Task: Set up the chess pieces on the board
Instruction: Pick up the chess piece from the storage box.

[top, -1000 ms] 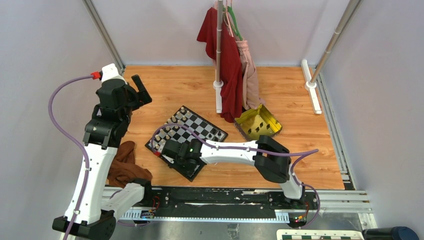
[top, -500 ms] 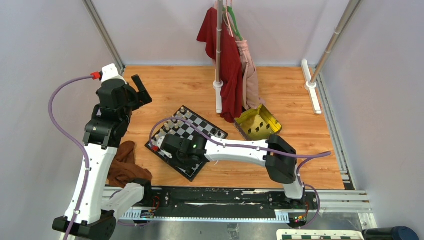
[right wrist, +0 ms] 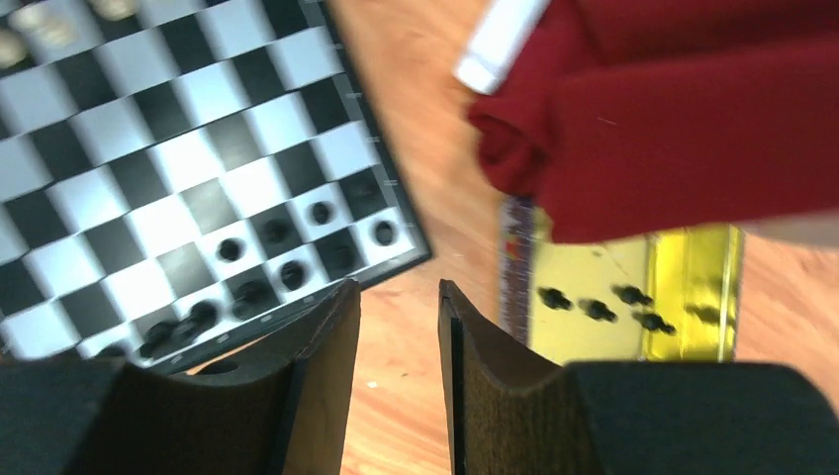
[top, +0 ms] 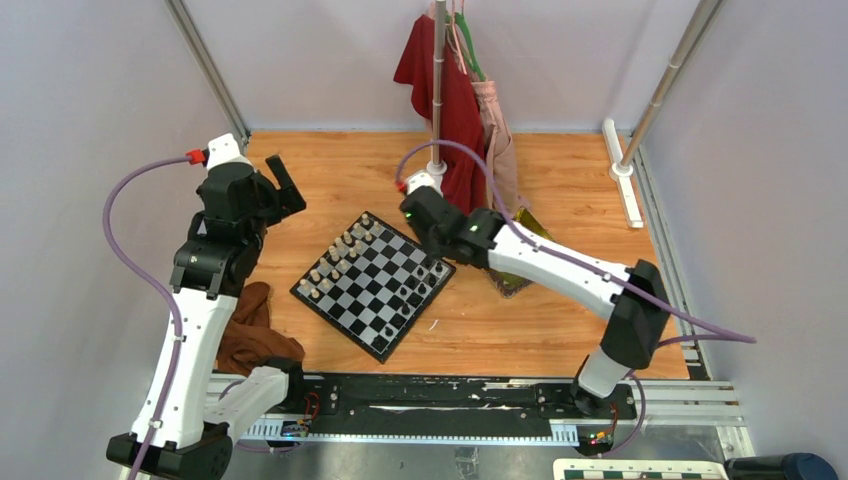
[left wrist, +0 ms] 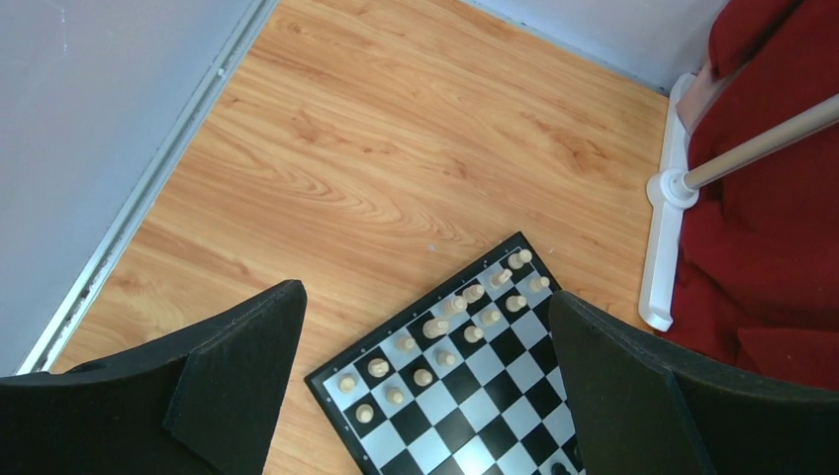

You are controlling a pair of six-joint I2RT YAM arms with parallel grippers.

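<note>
Visibly, right hand (right wrist: pixel 398 297) narrowly parted, holding nothing, over the board (right wrist: pixel 148 148) edge, left hand (left wrist: pixel 423 295) wide, empty.

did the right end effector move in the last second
Yes. Seen from above, the right end effector left the near corner of the board and swung far and right, ending by the base of the clothes stand.
</note>
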